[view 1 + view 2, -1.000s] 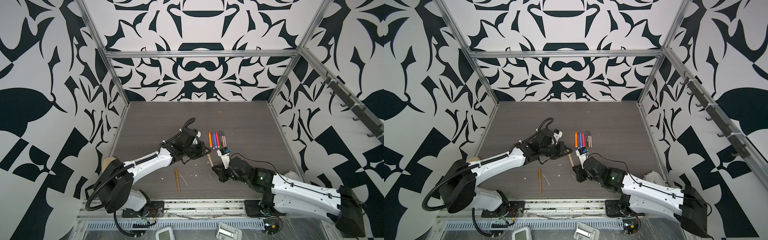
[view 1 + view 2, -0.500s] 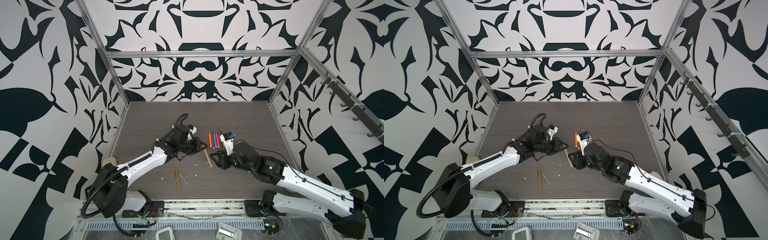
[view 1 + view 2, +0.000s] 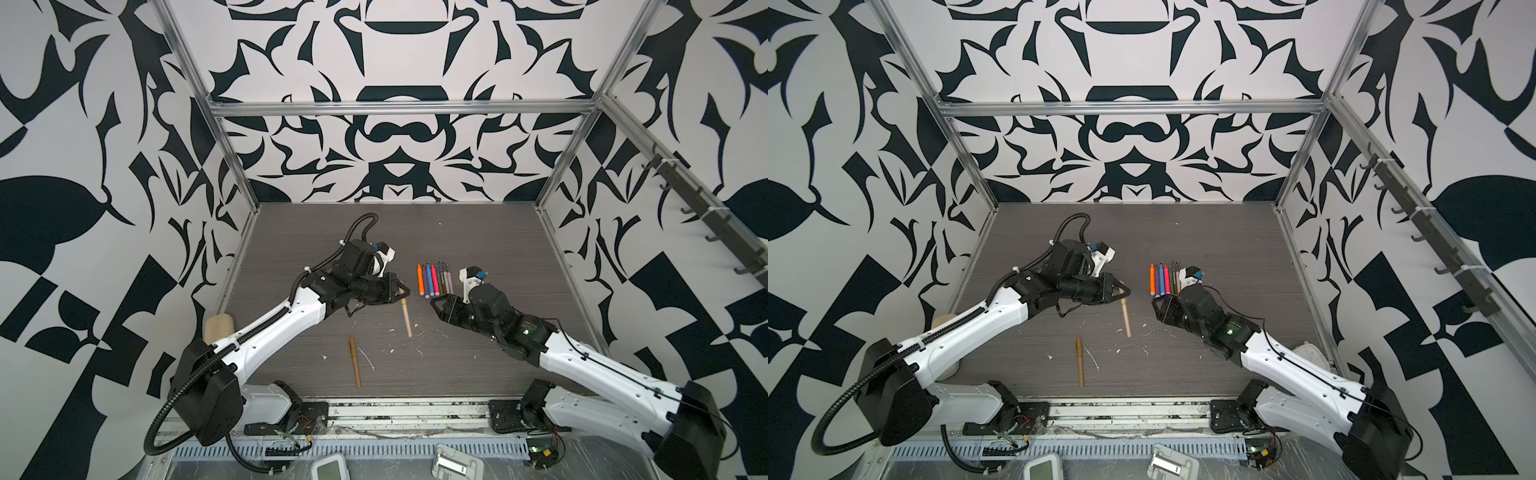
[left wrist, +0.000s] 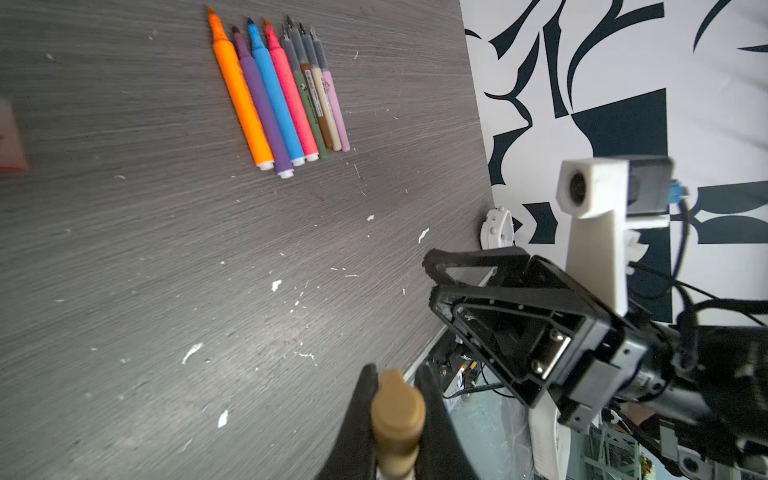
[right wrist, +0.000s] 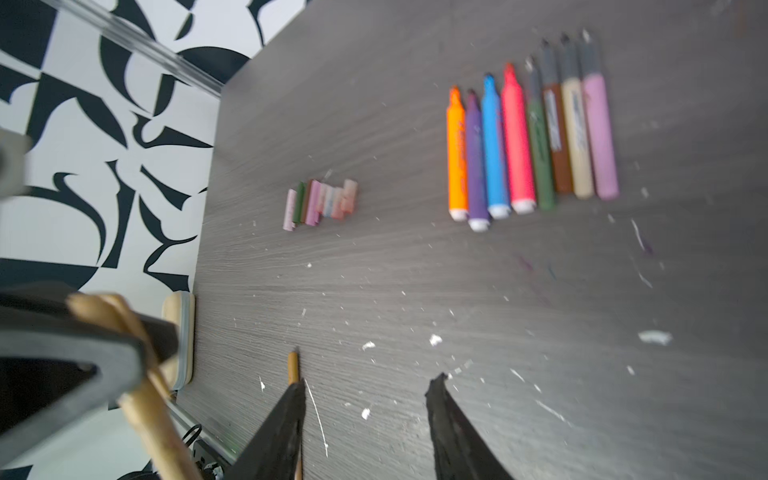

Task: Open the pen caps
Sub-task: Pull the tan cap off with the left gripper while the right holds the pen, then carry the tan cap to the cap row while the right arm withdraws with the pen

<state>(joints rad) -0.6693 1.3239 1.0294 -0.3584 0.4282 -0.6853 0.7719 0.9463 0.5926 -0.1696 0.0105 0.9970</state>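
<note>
Eight uncapped pens point(image 3: 432, 279) lie side by side in a row on the table point(image 3: 478, 365), tips pointing at the back wall: orange, purple, blue, pink, then thinner olive, brown, tan and pale pink.

Only the right wrist view shows all the caps point(image 5: 322, 203). They sit in a tight cluster on the table, well apart from the row, towards the left wall. In both top views the left arm covers that spot. The same wrist view shows a pale wooden block point(image 5: 181, 338) at the table's edge by that wall, and a top view shows just its top behind the left arm point(image 3: 219, 331).

A brown pen point(image 3: 354, 362) lies alone near the front edge, apart from both arms.

The left gripper point(image 3: 404, 292) is clamped on the upper end of a tan pen point(image 3: 406, 318), which slants down towards the table. The left wrist view shows the pen's capped end point(image 4: 397, 409), with its clip, pinched between the two black fingers point(image 4: 361, 415). Whether its lower end touches the table I cannot tell.

The right gripper point(image 5: 365, 386) hangs near the white ends of the row, its fingers point(image 5: 444, 415) moderately spread with nothing between them and bare table below.
</note>
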